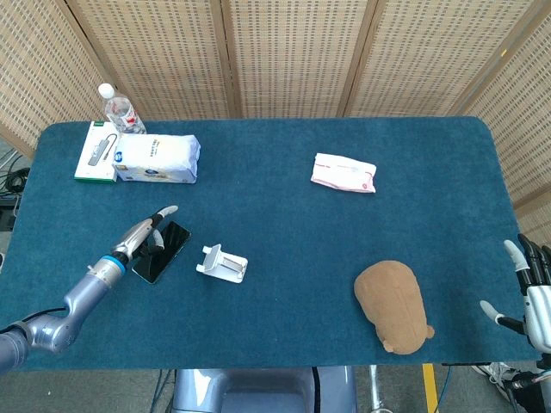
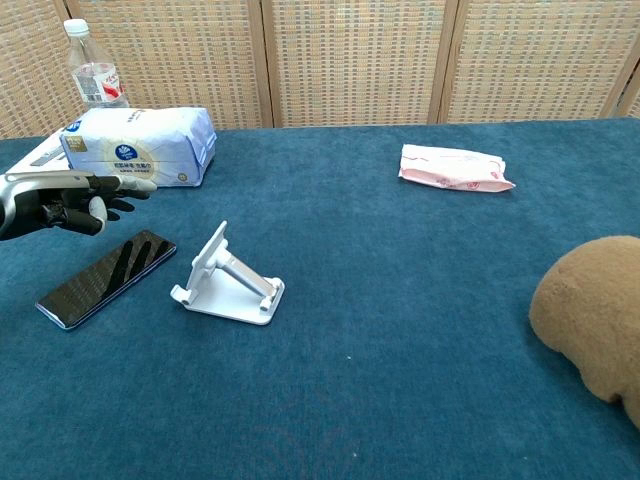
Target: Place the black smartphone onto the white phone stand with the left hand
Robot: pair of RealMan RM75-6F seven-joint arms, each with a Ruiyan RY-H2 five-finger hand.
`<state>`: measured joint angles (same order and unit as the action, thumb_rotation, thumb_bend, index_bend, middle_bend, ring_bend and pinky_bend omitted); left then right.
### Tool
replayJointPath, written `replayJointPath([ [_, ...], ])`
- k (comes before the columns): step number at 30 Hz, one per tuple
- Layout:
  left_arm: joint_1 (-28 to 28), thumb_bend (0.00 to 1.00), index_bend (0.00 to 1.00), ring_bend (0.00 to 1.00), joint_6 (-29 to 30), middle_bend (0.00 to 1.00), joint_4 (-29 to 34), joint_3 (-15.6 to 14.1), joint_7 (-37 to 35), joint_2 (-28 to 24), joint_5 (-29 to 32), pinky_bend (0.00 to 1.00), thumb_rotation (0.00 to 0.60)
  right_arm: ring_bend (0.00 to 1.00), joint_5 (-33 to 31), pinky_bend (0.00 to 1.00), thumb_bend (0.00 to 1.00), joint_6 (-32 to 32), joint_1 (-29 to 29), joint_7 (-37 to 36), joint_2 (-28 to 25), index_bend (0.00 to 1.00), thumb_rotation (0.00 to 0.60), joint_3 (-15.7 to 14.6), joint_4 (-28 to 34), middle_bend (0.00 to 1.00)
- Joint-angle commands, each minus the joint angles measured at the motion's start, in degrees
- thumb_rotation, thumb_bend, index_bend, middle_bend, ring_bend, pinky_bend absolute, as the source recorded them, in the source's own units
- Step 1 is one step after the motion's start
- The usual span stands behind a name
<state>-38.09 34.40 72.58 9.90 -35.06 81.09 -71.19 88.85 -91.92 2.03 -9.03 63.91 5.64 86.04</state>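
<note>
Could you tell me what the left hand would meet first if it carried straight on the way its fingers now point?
Probably nothing soon: the left hand hovers above the black smartphone and points past it over bare table; the white phone stand lies off that line.

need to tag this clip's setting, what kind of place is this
Likely a lab or test room set up for robot trials: a table covered in blue carpet, woven folding screens behind it, and unrelated props laid out, such as a phone stand and a plush toy.
</note>
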Motion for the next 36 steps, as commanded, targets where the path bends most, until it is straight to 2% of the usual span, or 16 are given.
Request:
replayJointPath([
  [1,-0.43,1.0,0.0,0.0,-0.76,0.0,-1.33,0.28,0.51,1.27,1.51,0.0,0.6,0.0,0.05,0.0,0.1,-0.01,0.03,0.03,0.02,0.0,0.6,-0.02,-0.01,0.0],
  [16,-1.07,1.0,0.0,0.0,-2.32,0.0,-1.96,0.01,0.34,3.66,1.41,0.0,0.6,0.0,0.17,0.0,0.1,-0.2,-0.05,-0.96,-0.3,0.0,0.6,-0.13,-0.08,0.0],
  [27,-1.11,1.0,0.0,0.0,-1.54,0.0,5.61,-1.39,2.36,1.2,-1.61,0.0,0.6,0.0,0.08,0.0,0.1,-0.17,-0.02,-1.08,-0.35,0.0,0.6,-0.13,-0.08,0.0],
  [36,-0.33,1.0,0.0,0.0,-0.17,0.0,11.82,-4.11,1.87,-0.67,-5.92,0.0,0.6,0.0,-0.01,0.0,0.1,-0.2,-0.05,-1.41,-0.42,0.0,0.6,-0.13,-0.17,0.0],
])
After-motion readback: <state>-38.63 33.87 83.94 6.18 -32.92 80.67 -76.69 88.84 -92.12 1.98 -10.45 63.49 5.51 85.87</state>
